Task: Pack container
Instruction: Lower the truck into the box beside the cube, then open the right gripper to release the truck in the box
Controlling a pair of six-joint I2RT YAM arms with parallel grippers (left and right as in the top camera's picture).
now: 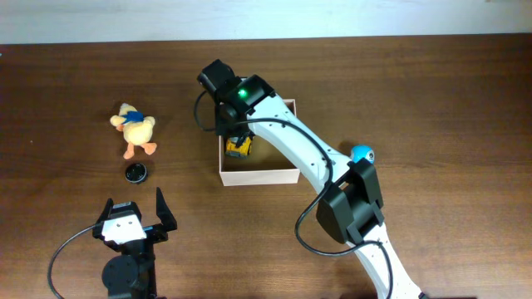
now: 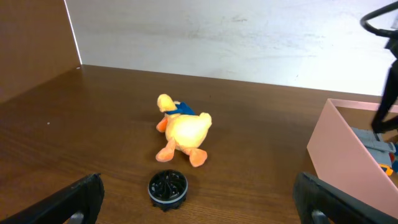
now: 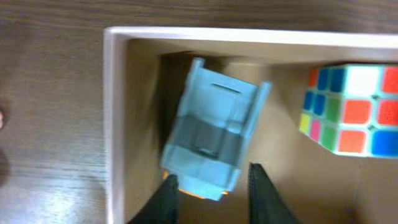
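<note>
Cardboard container (image 1: 259,175) sits mid-frame in the overhead view, with a grey-and-yellow toy truck (image 3: 211,140) against its left wall in the right wrist view and a colour cube (image 3: 351,109) at the right edge of that frame. Right gripper (image 3: 211,194) hangs inside it, both fingers by the truck's lower end, though I cannot tell whether they press on it. Left gripper (image 1: 135,203) is spread wide at lower left, below a plush duck (image 1: 133,129) and a black disc (image 1: 136,173).
</note>
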